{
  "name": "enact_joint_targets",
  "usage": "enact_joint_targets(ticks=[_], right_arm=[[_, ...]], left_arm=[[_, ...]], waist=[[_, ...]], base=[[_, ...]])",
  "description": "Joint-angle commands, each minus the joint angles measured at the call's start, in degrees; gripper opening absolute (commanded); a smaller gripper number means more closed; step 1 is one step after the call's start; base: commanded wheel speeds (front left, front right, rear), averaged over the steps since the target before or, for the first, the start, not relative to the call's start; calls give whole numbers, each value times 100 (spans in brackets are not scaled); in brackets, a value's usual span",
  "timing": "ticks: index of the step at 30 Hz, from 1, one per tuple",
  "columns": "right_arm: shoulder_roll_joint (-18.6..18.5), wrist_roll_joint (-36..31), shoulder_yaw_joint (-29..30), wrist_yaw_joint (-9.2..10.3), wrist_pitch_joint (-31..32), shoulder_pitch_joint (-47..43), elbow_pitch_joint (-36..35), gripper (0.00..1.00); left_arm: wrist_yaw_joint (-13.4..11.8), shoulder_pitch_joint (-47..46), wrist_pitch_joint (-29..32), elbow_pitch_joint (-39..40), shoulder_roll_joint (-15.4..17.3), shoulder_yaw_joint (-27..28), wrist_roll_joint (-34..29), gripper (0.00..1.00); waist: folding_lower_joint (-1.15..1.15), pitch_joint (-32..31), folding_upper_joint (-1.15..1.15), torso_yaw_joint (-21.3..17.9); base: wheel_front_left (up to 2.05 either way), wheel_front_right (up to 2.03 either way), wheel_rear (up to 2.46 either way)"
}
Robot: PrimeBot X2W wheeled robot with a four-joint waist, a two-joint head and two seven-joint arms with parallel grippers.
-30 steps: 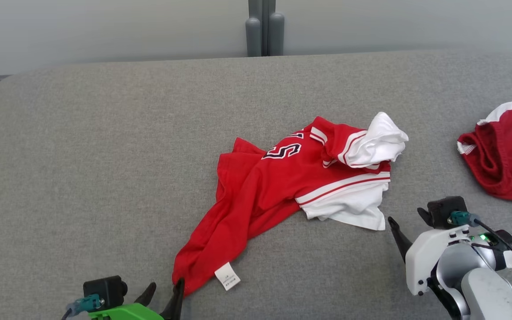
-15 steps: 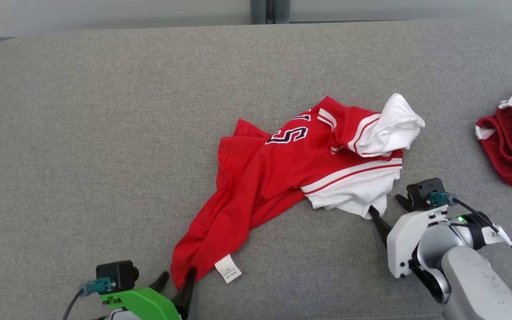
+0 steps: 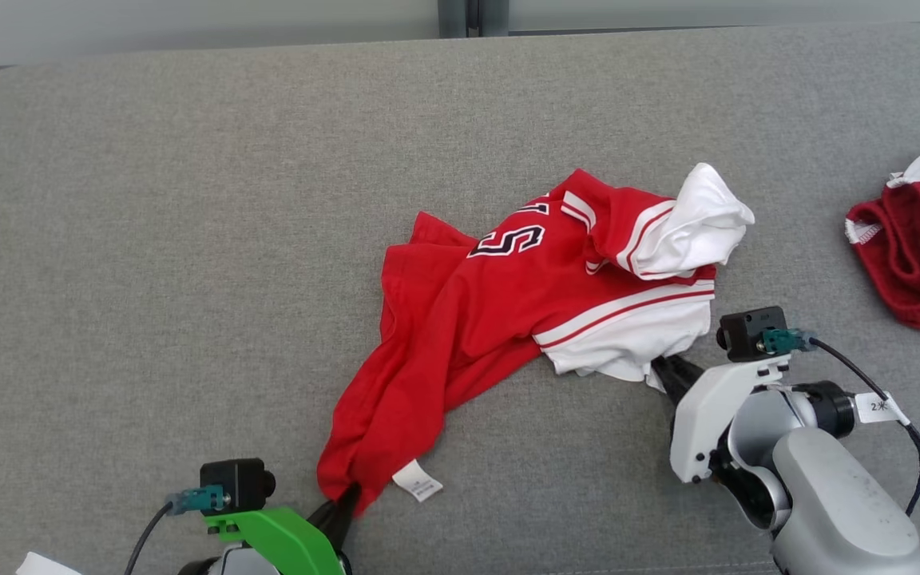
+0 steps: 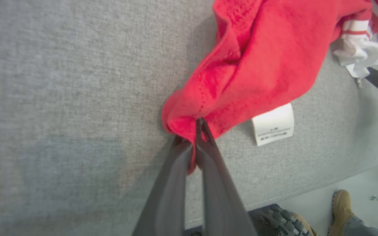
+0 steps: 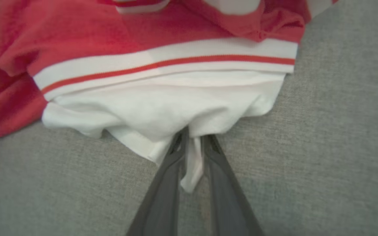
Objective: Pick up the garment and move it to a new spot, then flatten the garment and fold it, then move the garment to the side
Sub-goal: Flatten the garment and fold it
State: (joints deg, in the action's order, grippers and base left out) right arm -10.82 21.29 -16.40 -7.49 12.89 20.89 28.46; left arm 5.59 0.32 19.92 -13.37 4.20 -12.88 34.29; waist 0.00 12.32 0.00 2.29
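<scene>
Between L end effector (image 4: 199, 123) & R end effector (image 5: 194, 137), garment (image 3: 492, 311) lies pinched.

Probably a robot lab: grey felt-covered table (image 3: 188, 200), plain pale partition wall (image 3: 188, 24) behind.

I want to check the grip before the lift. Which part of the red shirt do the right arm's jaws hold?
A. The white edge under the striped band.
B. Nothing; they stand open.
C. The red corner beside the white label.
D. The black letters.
A: in the right wrist view the right jaws pinch a fold of the shirt's white edge; the left jaws hold the corner by the label.
</scene>
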Motion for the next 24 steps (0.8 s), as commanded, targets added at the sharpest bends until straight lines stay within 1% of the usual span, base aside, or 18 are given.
enact_joint_targets(ticks=[1,2,3,4,6,8,9,10,12,15,17,19,22,23,24], right_arm=[[-20,291,-83,1,-55,-122,-25,0],[-103,480,-85,1,-123,-145,-156,0],[-213,978,9,1,-222,-243,-558,0],[-213,978,9,1,-222,-243,-558,0],[-390,1446,143,0,-232,-410,-1154,0],[-644,1862,339,1,-159,-624,-1873,0],[-881,2203,704,1,-61,-820,-2647,0],[-967,2345,916,0,11,-893,-3047,0],[-1086,2571,1412,0,195,-947,-3742,0],[-1066,2904,2188,-1,564,-626,-4519,0],[-1012,3080,2624,-1,896,-157,-4763,0],[-1025,3044,2924,0,1287,518,-4792,0],[-821,2757,3098,0,1822,1793,-4387,0],[-723,2587,3142,0,1984,2275,-4139,0],[-595,2352,3237,0,2087,2811,-3869,0]], left_arm=[[48,114,136,-42,-25,-71,142,0],[74,165,170,49,-19,-68,246,0],[109,251,226,363,40,-7,500,0],[109,251,226,363,40,-7,500,0],[142,368,310,832,170,83,764,0],[159,558,433,1389,295,156,1020,0],[171,688,552,2099,405,248,1327,0],[176,705,600,2480,461,317,1533,0],[183,644,720,3163,547,485,1891,0],[121,219,1015,4036,708,706,2281,0],[18,-272,1282,4383,833,856,2558,0],[-118,-976,1590,4537,1026,1025,2746,0],[-328,-2293,2018,4224,1342,1162,2830,0],[-391,-2781,2133,3985,1436,1173,2773,0],[-486,-3310,2186,3703,1456,1192,2743,0]], waist=[[0,-48,0,6],[0,-72,0,11],[0,-135,0,16],[0,-135,0,16],[0,-175,0,5],[0,-178,0,-25],[0,-131,0,-55],[0,-75,0,-69],[0,83,0,-94],[0,458,0,-114],[0,769,0,-96],[0,1121,0,-72],[0,1553,0,7],[0,1673,0,43],[0,1816,0,86]], base=[[0,0,0],[0,0,0],[0,0,0],[0,0,0],[0,0,0],[0,0,0],[0,0,0],[0,0,0],[0,0,0],[0,0,0],[0,0,0],[0,0,0],[0,0,0],[0,0,0],[0,0,0]])
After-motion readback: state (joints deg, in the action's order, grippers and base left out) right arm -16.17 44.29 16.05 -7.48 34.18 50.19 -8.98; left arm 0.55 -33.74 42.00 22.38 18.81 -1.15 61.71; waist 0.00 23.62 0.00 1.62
